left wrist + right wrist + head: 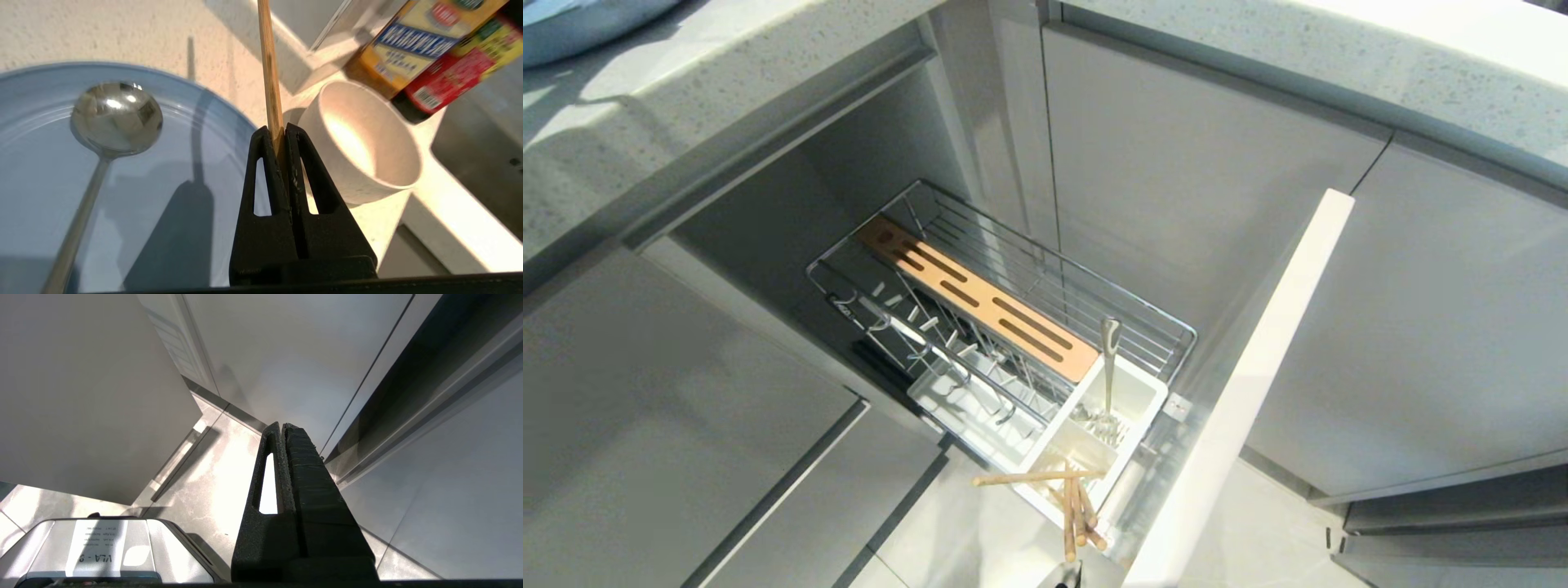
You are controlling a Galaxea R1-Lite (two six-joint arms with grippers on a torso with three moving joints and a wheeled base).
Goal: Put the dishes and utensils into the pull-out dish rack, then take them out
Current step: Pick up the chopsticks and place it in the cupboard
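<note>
Left gripper [277, 132] pinches one chopstick [269, 69] above the blue plate's [171, 171] right rim, bowl [367, 143] just beside; right gripper [282, 430] closed, empty.

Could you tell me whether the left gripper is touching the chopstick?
Touching. The left wrist view shows the left gripper with its jaws shut on the chopstick, the wood pinched between them above the light-blue plate.

Beyond your claws you see a sunlit speckled stone countertop [122, 28], flat grey cabinet doors [1445, 327], and pale marbled floor tiles [204, 490].
</note>
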